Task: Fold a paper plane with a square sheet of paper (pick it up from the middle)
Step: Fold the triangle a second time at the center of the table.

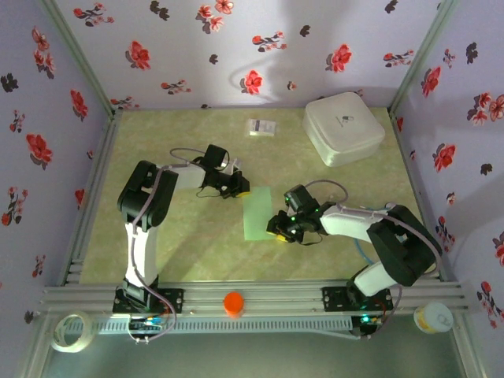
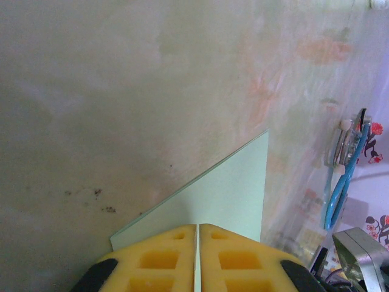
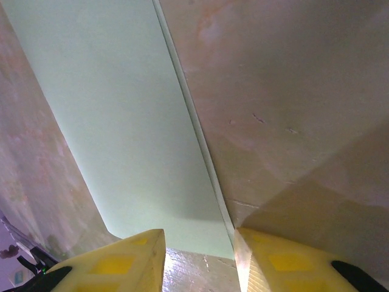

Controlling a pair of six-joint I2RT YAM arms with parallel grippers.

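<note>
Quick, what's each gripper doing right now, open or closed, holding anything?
Left gripper: nearly closed, holding nothing, over the sheet of paper.
Right gripper: open, holding nothing, straddling the paper's edge.

No legible text; card [image 1: 261, 127] print, box [image 1: 344, 128] logo unreadable.

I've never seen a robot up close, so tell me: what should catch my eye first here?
The pale green sheet of paper lies in the middle of the table. The left tool is nearly shut over its far left corner, and the right tool stands open at its near right edge. Red-flowered walls ring the scene, with a white rounded box at the far right.
</note>
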